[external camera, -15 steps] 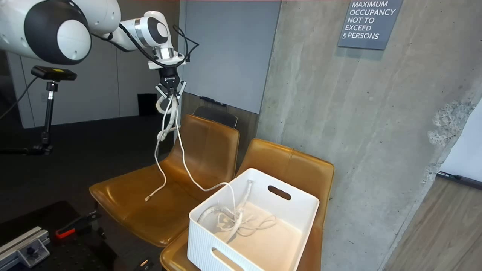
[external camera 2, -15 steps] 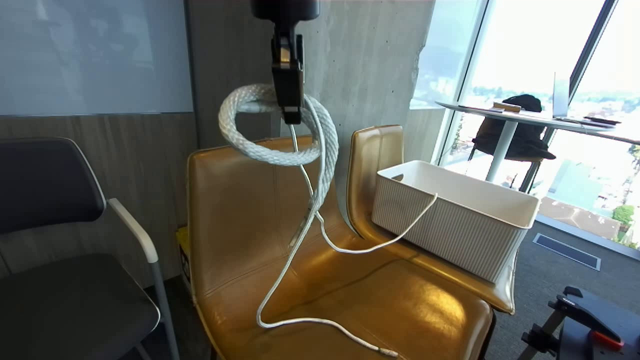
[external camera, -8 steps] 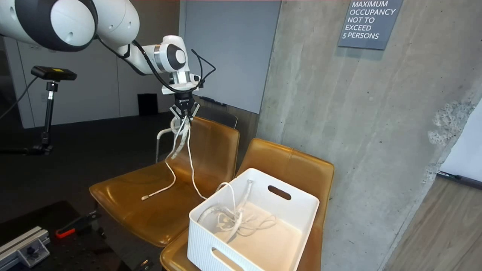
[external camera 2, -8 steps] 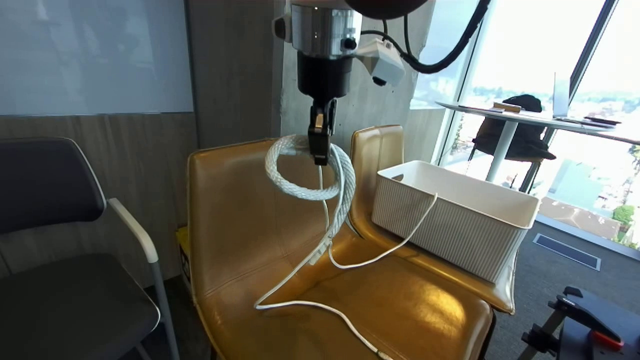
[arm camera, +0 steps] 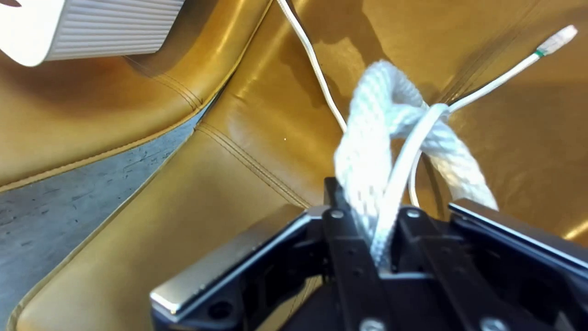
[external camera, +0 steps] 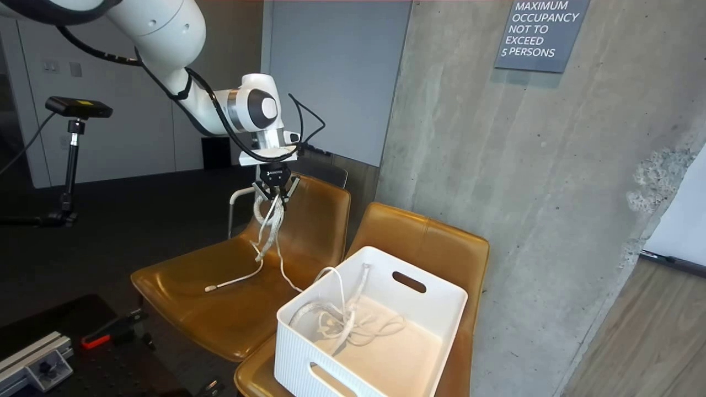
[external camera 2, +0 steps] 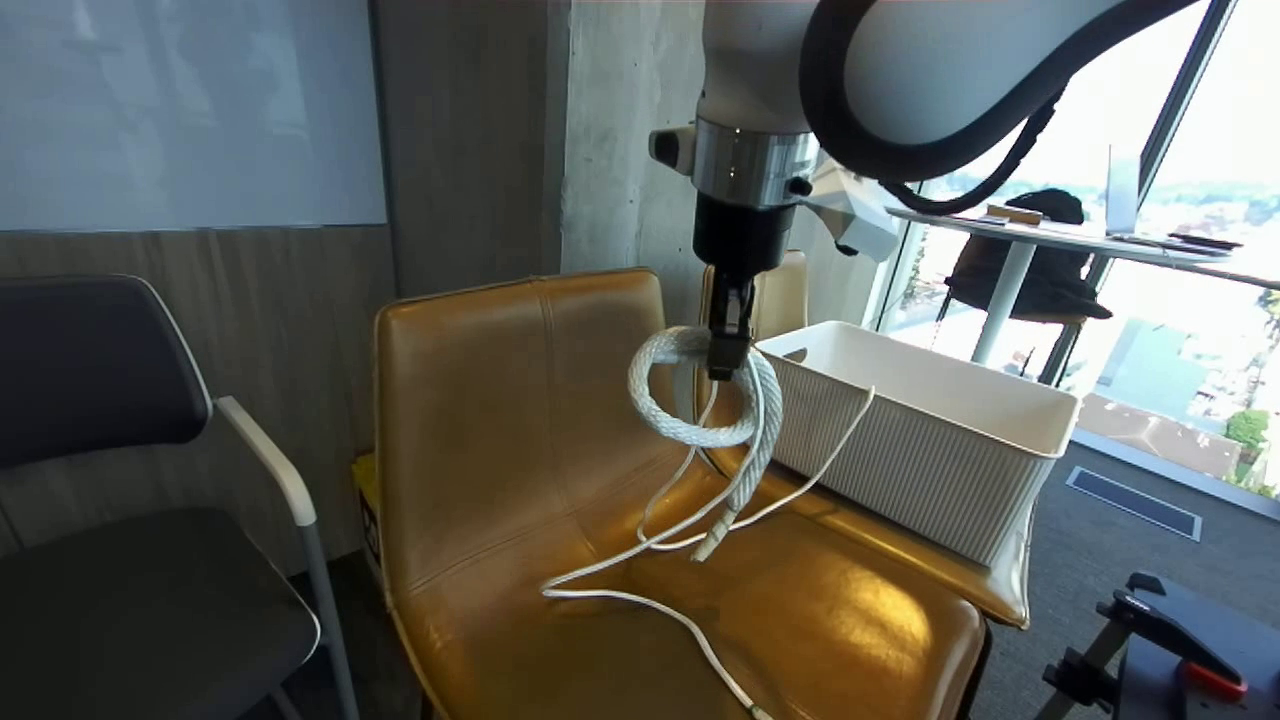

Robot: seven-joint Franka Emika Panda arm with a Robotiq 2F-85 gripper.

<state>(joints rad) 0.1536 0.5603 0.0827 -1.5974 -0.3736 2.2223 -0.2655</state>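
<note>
A thick white rope (external camera 2: 640, 385) hangs in a coil from my gripper (external camera 2: 728, 362), whose jaws are closed around it. Seen from the wrist, rope (arm camera: 367, 138) and a strand of thin white cord (arm camera: 494, 85) both pass between the fingers (arm camera: 342, 230). Below the gripper is the seat of a brown leather chair (external camera: 187, 298), and the rope's tail hangs low over it. One cord end lies on that seat; another length runs across and over the rim of the white bin (external camera 2: 870, 450). More rope and cord (external camera: 347, 325) lie inside the bin.
The bin stands on a second brown chair (external camera: 436, 234) beside the first. Behind them rises a concrete wall (external camera: 469, 138). A dark armchair (external camera 2: 100, 380) stands on the far side. A camera on a stand (external camera: 77, 107) and a red-handled clamp (external camera 2: 1212, 682) are nearby.
The gripper has come down with the rope still in it and shifted closer to the bin. More of the thin cord now rests on the chair seat. The bin has stayed put.
</note>
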